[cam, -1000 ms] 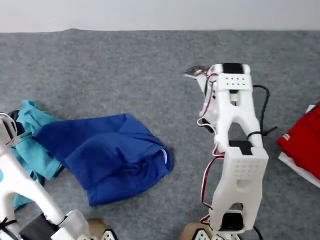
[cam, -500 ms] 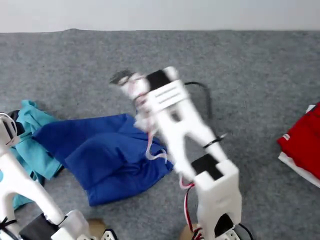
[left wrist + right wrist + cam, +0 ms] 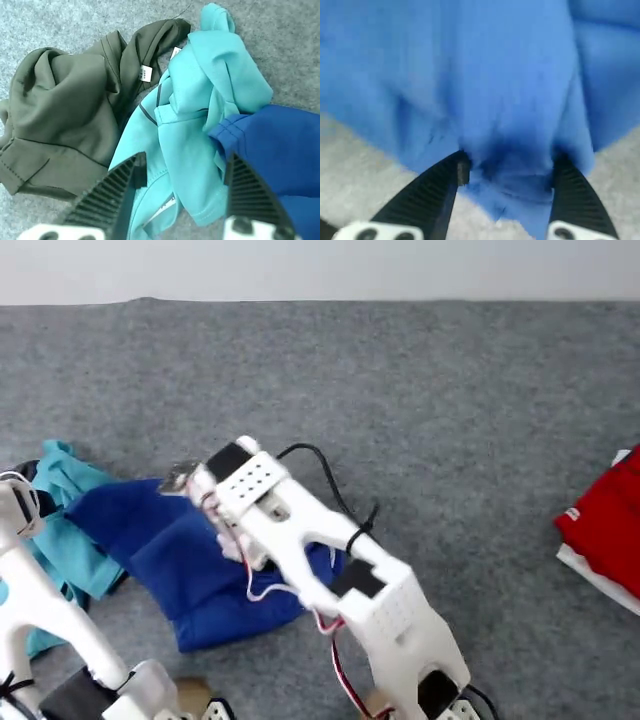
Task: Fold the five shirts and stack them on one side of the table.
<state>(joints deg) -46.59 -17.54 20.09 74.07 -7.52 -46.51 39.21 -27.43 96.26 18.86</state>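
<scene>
A crumpled blue shirt lies at the front left of the grey table. My right gripper hangs over its right part. In the right wrist view it is open, with its tips low over the blue cloth near the hem. A teal shirt lies partly under the blue one at the left edge. My left gripper is open above the teal shirt, with an olive shirt beside it and a blue corner close by. A folded red shirt sits at the right edge.
The grey felt table has wide free room across its middle and back. A white wall runs along the far edge. Under the red shirt a white garment peeks out. The left arm stands at the front left corner.
The right arm has swung from the table's middle back to the left and come down over the blue shirt. The left arm and the shirts have stayed put.
</scene>
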